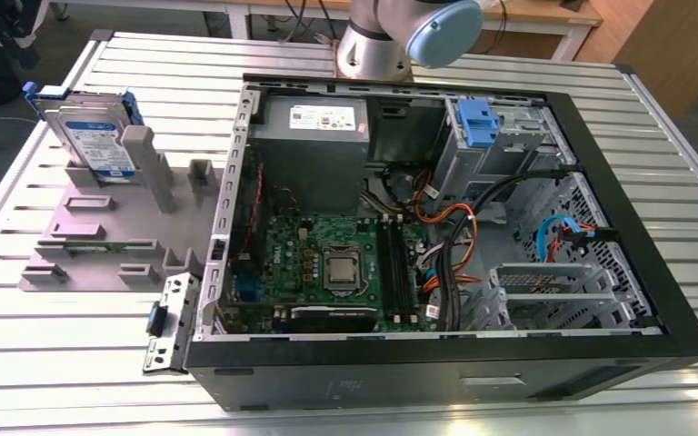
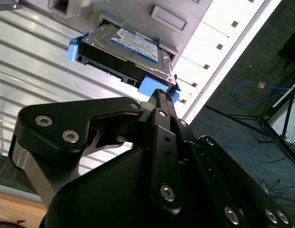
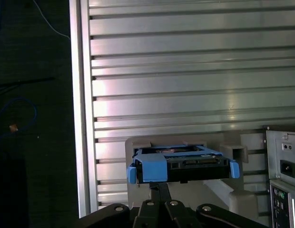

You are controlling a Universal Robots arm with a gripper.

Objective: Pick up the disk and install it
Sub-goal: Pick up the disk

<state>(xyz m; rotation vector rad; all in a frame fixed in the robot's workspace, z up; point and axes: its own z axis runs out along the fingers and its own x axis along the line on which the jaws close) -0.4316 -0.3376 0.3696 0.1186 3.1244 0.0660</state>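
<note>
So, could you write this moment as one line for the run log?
disk: upright in grey holder, not yet picked | gripper: shut, empty, apart from disk | computer case: open

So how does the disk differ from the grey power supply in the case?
The disk stands upright in a grey holder outside the case; the power supply sits inside it. The disk is thinner and has a blue frame; the power supply has none. Both are grey and labelled.
</note>
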